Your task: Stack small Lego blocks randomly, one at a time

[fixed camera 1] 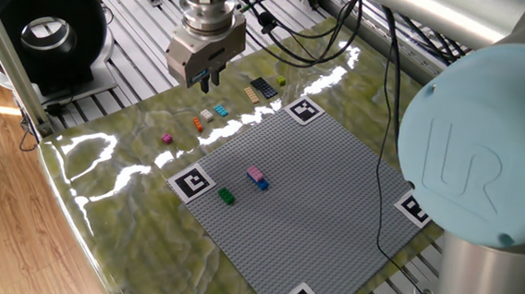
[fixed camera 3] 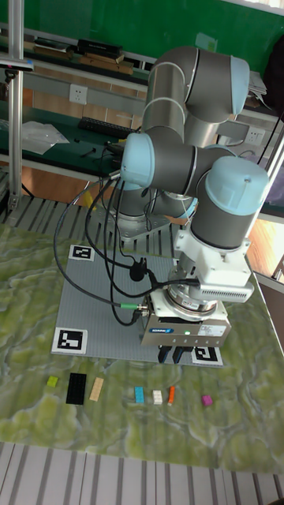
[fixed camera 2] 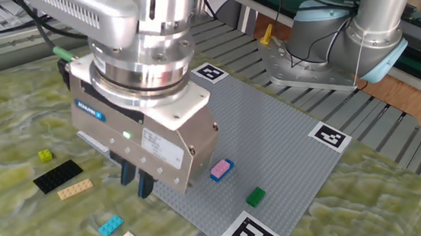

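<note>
Tall fixed view first: nearest the camera, loose bricks lie in a row on the green mat, below the fingers — a magenta block (fixed camera 3: 207, 400) off to one side, then an orange block (fixed camera 3: 171, 394), a whitish block (fixed camera 3: 158, 397) and a cyan block (fixed camera 3: 140, 394) almost directly beneath the fingertips. Further along that row sit a tan plate (fixed camera 3: 97, 387), a black plate (fixed camera 3: 76, 388) and a small yellow-green block (fixed camera 3: 52, 381). Above them hangs the gripper (fixed camera 3: 177, 355), empty, its dark fingers (fixed camera 2: 146, 184) pointing down and close together with only a narrow slit showing; it is clear of the mat and touching nothing. Beyond the fingers spreads the grey baseplate (fixed camera 2: 273, 135). On it, a pink block stacked on a blue block (fixed camera 2: 221, 169) sits just past the gripper body, and a green block (fixed camera 2: 255, 196) stands apart beside a marker tag (fixed camera 2: 247, 234).
</note>
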`<action>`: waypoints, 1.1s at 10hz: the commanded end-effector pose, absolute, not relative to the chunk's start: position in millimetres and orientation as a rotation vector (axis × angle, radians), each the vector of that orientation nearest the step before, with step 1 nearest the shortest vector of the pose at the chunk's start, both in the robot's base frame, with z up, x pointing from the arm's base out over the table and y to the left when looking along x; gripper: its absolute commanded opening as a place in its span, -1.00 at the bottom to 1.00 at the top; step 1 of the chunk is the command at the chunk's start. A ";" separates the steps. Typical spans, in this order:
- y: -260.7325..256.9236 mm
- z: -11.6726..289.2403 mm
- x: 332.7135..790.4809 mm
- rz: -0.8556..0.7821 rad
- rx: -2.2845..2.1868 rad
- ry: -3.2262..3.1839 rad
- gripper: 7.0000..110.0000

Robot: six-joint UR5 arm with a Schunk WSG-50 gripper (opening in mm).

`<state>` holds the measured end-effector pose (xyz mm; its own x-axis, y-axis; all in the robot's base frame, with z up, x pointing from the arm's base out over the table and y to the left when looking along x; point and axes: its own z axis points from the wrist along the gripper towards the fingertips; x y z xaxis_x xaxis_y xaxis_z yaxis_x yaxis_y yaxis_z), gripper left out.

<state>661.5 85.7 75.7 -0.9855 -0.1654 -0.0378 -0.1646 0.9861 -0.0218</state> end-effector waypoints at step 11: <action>90.2 33.9 677.2 0.012 -0.275 3.072 -0.71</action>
<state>674.6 90.9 42.1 -0.9815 -0.1839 -0.0539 -0.1841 0.9829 -0.0009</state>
